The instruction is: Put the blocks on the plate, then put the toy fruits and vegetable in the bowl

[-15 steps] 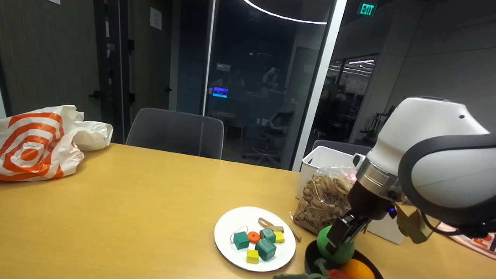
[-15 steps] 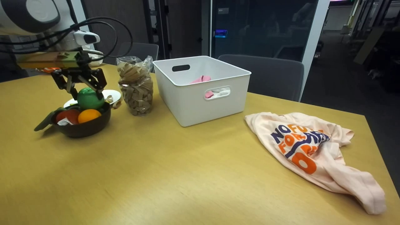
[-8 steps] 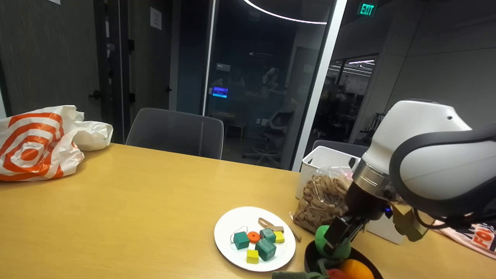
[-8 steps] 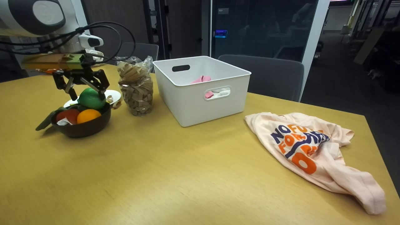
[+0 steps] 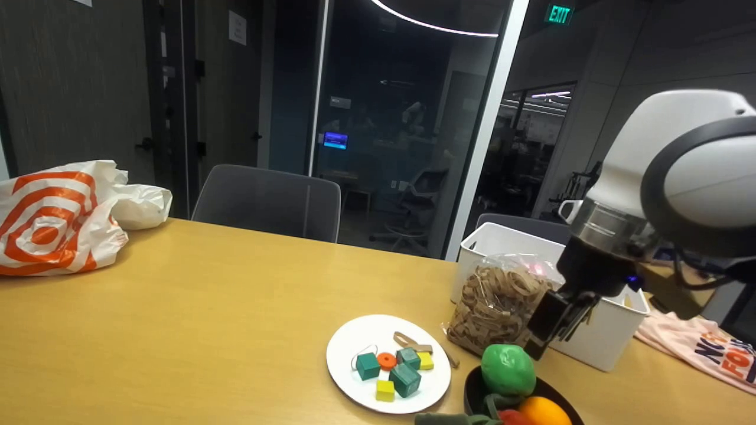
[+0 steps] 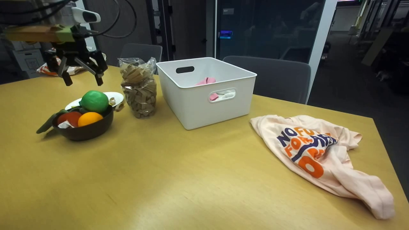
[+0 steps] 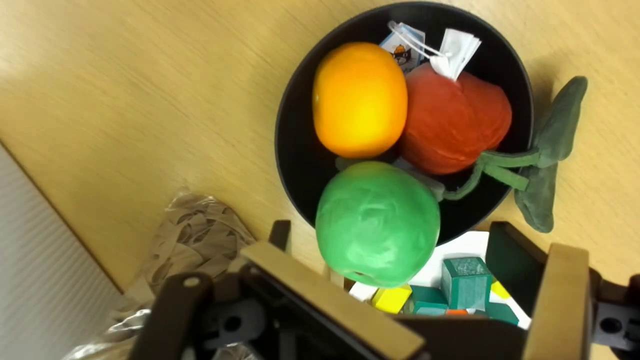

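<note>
We see the end effector (image 6: pixel 83 81) above the bowl (image 6: pixel 87 132), jaws spread wide, gripping nothing. In our wrist view the bowl carries the green fruit (image 7: pixel 378 225) near six o'clock, the red piece (image 7: pixel 454 124) at three, the orange (image 7: pixel 360 100) at ten.

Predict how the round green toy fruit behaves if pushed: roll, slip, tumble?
The round green toy fruit would probably roll, given its curved sides, and could tumble out since it rises above the rim of the bowl. Its shiny skin may be slippery.
</note>
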`<state>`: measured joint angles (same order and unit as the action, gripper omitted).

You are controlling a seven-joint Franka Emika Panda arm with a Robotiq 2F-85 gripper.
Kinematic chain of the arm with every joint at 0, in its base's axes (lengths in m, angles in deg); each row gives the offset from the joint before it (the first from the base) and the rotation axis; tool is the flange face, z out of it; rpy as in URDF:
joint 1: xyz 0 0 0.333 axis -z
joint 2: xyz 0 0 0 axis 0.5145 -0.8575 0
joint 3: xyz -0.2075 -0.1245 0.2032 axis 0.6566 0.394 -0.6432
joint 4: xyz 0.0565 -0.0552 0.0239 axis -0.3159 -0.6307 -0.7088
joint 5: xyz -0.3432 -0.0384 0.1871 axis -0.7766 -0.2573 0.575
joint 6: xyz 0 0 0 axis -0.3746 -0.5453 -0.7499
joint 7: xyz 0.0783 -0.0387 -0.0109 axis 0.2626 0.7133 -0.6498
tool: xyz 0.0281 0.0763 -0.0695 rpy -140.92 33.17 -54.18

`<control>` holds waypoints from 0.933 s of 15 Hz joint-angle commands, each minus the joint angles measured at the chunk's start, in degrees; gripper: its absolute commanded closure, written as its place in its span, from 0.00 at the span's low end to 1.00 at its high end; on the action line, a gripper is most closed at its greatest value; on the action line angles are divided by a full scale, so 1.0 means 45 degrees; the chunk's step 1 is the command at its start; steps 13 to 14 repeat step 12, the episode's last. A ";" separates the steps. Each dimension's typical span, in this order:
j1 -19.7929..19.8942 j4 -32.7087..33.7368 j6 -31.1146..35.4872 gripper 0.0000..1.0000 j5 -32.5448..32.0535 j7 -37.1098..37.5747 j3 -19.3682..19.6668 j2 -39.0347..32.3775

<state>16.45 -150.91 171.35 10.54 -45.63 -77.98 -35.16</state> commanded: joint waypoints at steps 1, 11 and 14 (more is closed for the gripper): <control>0.0343 0.0169 -0.2264 0.00 -0.0296 0.0204 0.0243 0.1903; 0.0676 0.0214 -0.4050 0.00 -0.0728 0.0330 0.0477 0.2992; 0.0677 0.0214 -0.4043 0.00 -0.0727 0.0329 0.0471 0.2901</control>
